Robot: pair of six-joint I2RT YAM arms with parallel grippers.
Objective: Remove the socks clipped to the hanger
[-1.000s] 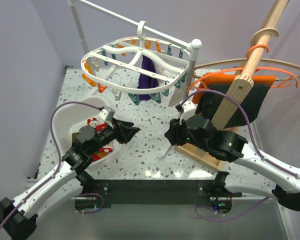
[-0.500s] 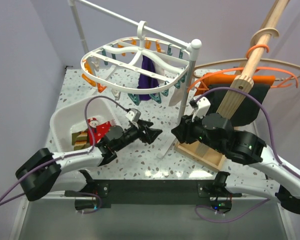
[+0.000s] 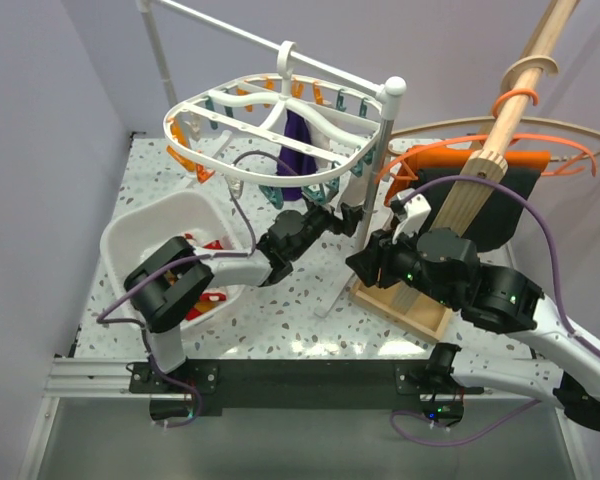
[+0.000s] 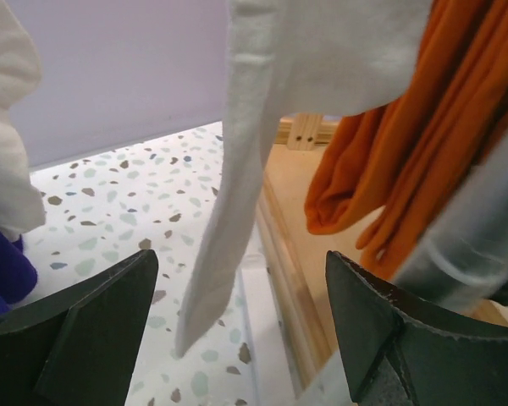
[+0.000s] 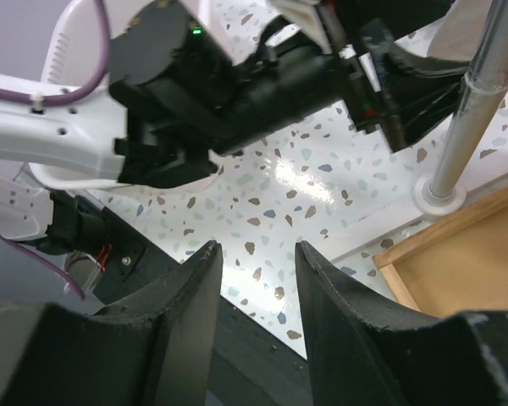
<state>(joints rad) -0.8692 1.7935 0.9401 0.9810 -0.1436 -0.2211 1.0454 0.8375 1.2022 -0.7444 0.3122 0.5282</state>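
Top external view: the left gripper (image 3: 346, 216) is sitting under the 4 o'clock rim of the hanger (image 3: 172, 128), far nearer to it than the right gripper (image 3: 360, 262), which is hanging beside the pole (image 3: 378, 160). A dark purple sock (image 3: 296, 150) is dangling mid-frame. Left wrist view: the fingers (image 4: 76, 330) are standing wide apart, and a white sock (image 4: 237, 127) is hanging between them from 12 o'clock, its long axis running down toward 6. Right wrist view: its fingers (image 5: 173, 313) are parted, holding nothing. No readable writing is showing anywhere.
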